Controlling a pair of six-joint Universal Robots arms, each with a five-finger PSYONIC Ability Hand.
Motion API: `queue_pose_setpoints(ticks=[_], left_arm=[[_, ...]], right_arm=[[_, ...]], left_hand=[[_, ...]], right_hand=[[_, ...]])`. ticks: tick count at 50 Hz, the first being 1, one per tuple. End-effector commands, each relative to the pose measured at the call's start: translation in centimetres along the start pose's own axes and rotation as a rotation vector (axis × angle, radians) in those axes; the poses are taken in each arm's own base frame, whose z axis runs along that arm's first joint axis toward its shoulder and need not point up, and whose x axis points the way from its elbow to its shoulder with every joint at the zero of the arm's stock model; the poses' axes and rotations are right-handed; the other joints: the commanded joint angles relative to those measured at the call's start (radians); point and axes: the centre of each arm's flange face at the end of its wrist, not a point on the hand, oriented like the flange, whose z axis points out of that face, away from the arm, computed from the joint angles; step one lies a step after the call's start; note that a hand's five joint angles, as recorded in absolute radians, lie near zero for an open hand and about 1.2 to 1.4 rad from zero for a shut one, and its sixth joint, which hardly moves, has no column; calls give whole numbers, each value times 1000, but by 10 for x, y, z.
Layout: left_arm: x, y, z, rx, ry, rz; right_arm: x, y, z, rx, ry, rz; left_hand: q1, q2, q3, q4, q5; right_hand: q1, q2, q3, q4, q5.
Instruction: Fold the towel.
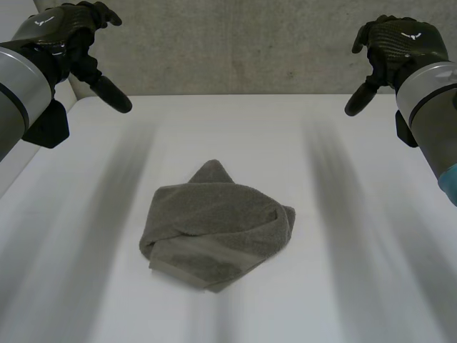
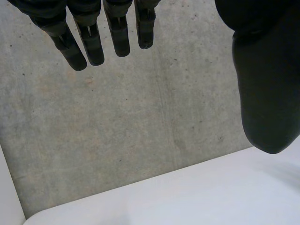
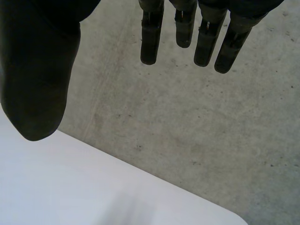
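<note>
A grey towel (image 1: pixel 214 225) lies crumpled in a loose bundle at the middle of the white table (image 1: pixel 343 286), one corner sticking out toward the far side. My left hand (image 1: pixel 68 36) hovers high over the table's far left corner, open and empty, its fingers (image 2: pixel 93 40) straight and its thumb (image 2: pixel 265 93) held apart. High over the far right corner, my right hand (image 1: pixel 393 46) is likewise open with straight fingers (image 3: pixel 204 40) and thumb (image 3: pixel 37 84), holding nothing. Both hands are well away from the towel.
A grey concrete wall stands past the table's far edge (image 1: pixel 243 95). The table's rounded far corners (image 2: pixel 42 215) (image 3: pixel 234 216) sit below the hands' fingertips in the wrist views.
</note>
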Motion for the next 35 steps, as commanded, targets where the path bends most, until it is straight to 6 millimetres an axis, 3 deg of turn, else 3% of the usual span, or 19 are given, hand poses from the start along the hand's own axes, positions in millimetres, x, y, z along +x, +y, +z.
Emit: queue_pose_setpoints(ticks=[1, 16, 21, 23, 24, 26, 27, 29, 33, 35], left_arm=[[0, -1, 1, 6, 2, 5], [0, 8, -2, -30, 5, 29], [-2, 37, -10, -131, 12, 142], [-5, 64, -18, -213, 19, 236], [-5, 64, -18, -213, 19, 236], [-7, 90, -24, -286, 31, 301], [-7, 90, -24, -287, 31, 301], [-10, 114, -29, -334, 40, 322], [-13, 135, -33, -362, 37, 324], [-14, 162, -33, -404, 42, 327]], right_arm=[[0, 0, 0, 0, 6, -1], [-6, 2, -5, -12, -24, -34], [-9, 19, -12, -65, -54, -190], [-19, 39, -21, -109, -128, -293], [-19, 39, -21, -109, -129, -294], [-50, 59, -43, -140, -304, -360], [-50, 59, -43, -140, -305, -361], [-73, 76, -64, -170, -478, -384], [-85, 93, -80, -207, -605, -376], [-93, 118, -90, -268, -688, -369]], left_hand=[[-75, -66, -57, -74, -208], [-75, -66, -57, -74, -208], [-51, -42, -34, -51, -185], [-37, -28, -19, -36, -170], [-37, -28, -19, -36, -170], [-10, -1, 7, -10, -144], [-10, -1, 7, -10, -144], [-4, 5, 13, -4, -138], [-7, 2, 10, -7, -141], [-7, 2, 10, -7, -141]], right_hand=[[-56, -73, -62, -75, -58], [-56, -73, -62, -75, -58], [-56, -73, -62, -75, -58], [-56, -73, -62, -75, -58], [-56, -73, -62, -75, -58], [-56, -73, -62, -75, -58], [-56, -73, -62, -75, -58], [-56, -73, -62, -75, -58], [-56, -73, -62, -75, -58], [-56, -73, -62, -75, -58]])
